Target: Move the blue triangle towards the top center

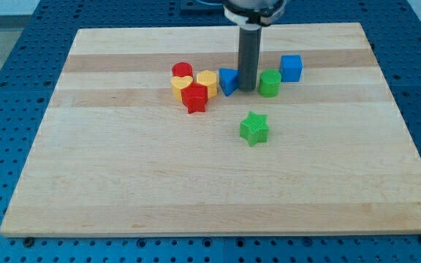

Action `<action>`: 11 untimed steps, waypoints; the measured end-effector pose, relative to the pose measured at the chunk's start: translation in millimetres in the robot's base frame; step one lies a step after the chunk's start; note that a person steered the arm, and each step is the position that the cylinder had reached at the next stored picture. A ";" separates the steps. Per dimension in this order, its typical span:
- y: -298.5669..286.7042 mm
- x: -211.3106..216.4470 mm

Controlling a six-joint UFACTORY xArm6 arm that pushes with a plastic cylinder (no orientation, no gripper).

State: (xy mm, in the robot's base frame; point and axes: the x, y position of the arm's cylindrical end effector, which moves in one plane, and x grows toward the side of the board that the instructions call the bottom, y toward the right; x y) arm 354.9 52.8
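Note:
The blue triangle lies on the wooden board, a little above the board's middle. My tip stands right next to the triangle's right side, between it and a green cylinder; I cannot tell if it touches either. The rod rises straight up to the arm at the view's top.
Left of the triangle sit a yellow block, a yellow heart, a red star-like block and a red cylinder. A blue cube is right of the green cylinder. A green star lies below my tip.

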 end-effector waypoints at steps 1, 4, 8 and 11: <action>26.9 -2.7; -20.0 27.7; -47.8 -5.4; -38.3 -93.9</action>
